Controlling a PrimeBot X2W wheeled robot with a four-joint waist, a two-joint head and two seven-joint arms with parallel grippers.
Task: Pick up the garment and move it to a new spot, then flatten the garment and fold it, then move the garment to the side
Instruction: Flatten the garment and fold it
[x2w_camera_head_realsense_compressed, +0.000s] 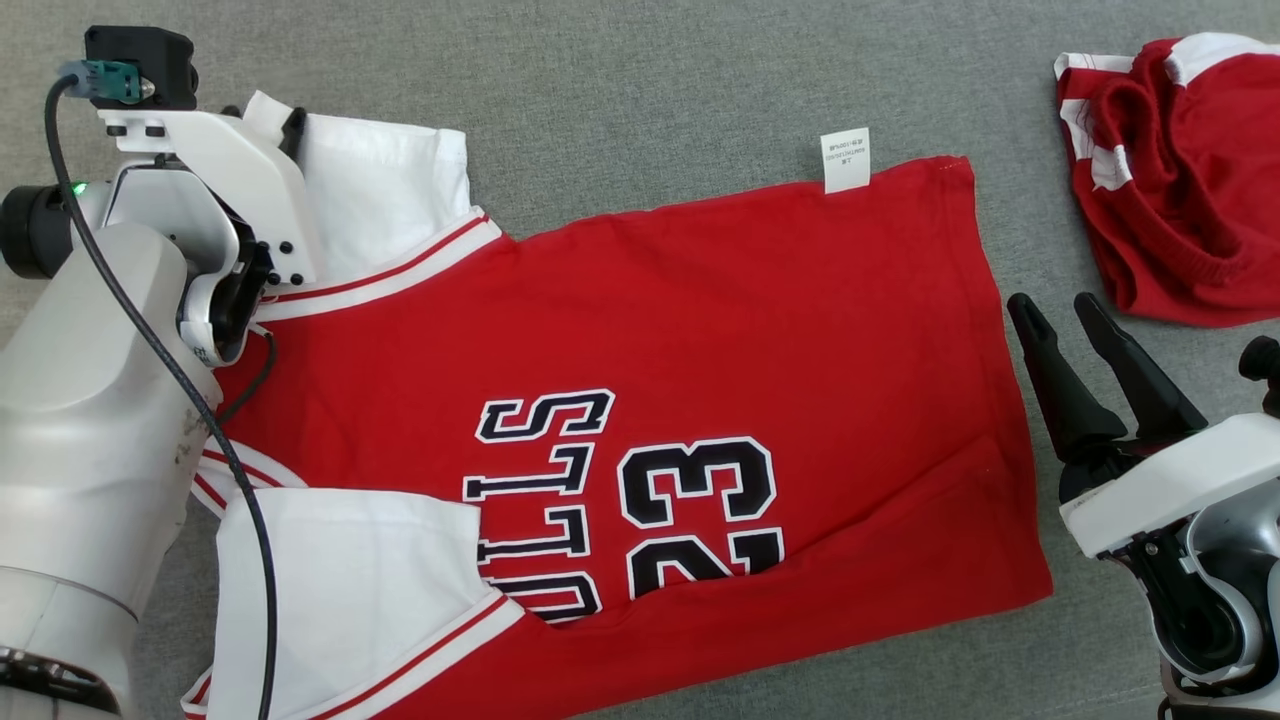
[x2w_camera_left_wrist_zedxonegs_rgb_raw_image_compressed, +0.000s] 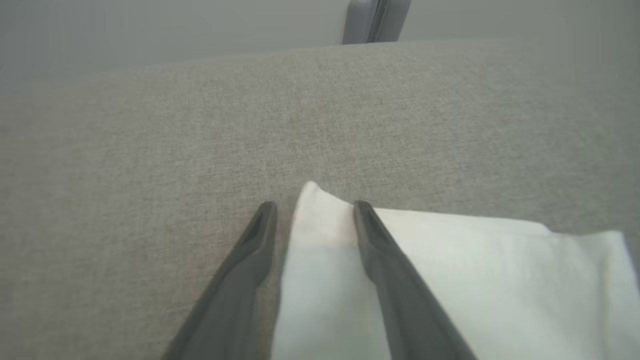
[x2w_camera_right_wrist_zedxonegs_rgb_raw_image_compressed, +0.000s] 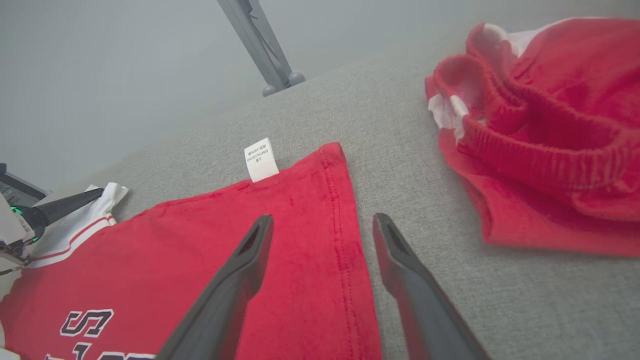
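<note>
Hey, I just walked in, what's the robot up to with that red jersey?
The robot is working on a red jersey spread fairly flat on a grey fabric surface. Its left gripper has its fingers open on either side of the corner of one white sleeve, not closed on it yet. The right gripper is open beside the hem, holding nothing. Crumpled red shorts lie off to the right, untouched.

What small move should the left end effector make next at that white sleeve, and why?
Probably close the left end effector on the white sleeve at its corner. Its fingers stand apart with that corner between them, and the red jersey lies flat, so gripping here would likely start folding the sleeve in.
</note>
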